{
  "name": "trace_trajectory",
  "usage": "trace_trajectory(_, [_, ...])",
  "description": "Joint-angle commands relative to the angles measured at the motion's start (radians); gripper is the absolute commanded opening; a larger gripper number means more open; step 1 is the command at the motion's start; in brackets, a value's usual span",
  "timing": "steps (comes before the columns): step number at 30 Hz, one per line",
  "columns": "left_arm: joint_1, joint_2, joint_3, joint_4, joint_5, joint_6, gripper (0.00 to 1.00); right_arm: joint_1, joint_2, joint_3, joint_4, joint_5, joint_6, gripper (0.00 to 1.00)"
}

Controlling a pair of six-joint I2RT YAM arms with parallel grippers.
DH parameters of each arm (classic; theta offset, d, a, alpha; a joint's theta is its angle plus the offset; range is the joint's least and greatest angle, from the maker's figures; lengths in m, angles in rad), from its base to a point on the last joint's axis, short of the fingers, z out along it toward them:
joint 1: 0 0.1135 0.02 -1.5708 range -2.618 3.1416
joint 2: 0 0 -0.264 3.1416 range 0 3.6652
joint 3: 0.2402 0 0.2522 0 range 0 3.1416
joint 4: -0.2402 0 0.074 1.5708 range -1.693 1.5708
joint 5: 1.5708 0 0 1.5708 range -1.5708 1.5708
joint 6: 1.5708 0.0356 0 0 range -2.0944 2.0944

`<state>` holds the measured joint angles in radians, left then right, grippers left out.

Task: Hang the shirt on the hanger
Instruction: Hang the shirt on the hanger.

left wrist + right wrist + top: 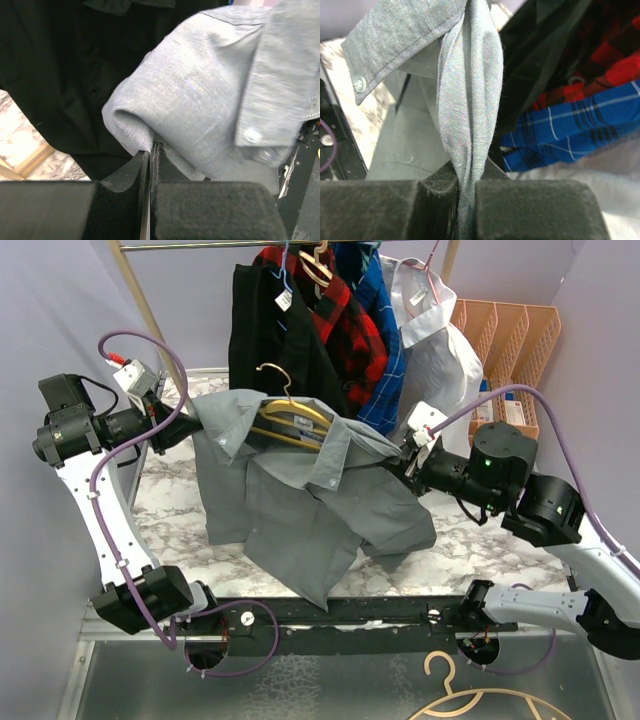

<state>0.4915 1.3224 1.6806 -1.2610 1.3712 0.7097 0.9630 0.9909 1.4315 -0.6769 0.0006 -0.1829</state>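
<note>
The light-grey shirt (300, 490) hangs spread between both grippers above the marble table. The thin yellow-gold hanger (288, 415) sits inside its collar opening, hook sticking up. My left gripper (178, 425) is shut on the shirt's left shoulder edge; in the left wrist view the jaws (150, 150) pinch a fold of the grey cloth (210, 95). My right gripper (405, 455) is shut on the shirt's right shoulder; in the right wrist view a twisted band of grey cloth (470, 100) runs down between the fingers (467, 172).
A rack behind holds a black garment (270, 330), a red plaid shirt (340, 320), a blue plaid shirt (378, 350) and a white shirt (430, 350). Orange bins (510, 340) stand at the back right. A pale tan hanger (480, 700) lies below the front rail.
</note>
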Motion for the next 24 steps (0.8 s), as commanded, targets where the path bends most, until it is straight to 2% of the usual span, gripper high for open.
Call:
trace_trajectory(1, [-0.002,-0.012,0.021,0.028,-0.06,0.012,0.0,0.005,0.025,0.077,-0.113,0.164,-0.047,0.01])
trace_trajectory(8, [-0.002,-0.007,0.011,0.029,-0.079,0.021,0.0,0.005,0.024,0.077,-0.127,0.232,-0.063,0.01])
trace_trajectory(14, [-0.004,-0.028,-0.007,0.028,-0.005,-0.024,0.0,0.004,0.114,0.094,-0.135,0.278,-0.006,0.01])
trace_trajectory(16, [-0.006,-0.034,-0.011,0.006,0.022,-0.022,0.0,0.004,0.142,0.081,-0.097,0.293,0.024,0.01])
trace_trajectory(19, [-0.034,-0.024,0.029,-0.15,0.006,0.1,0.0,0.005,0.146,0.024,0.013,0.343,0.062,0.01])
trace_trajectory(24, [-0.1,-0.067,-0.038,-0.163,-0.031,0.115,0.0,0.005,0.067,-0.112,0.268,0.431,0.137,0.01])
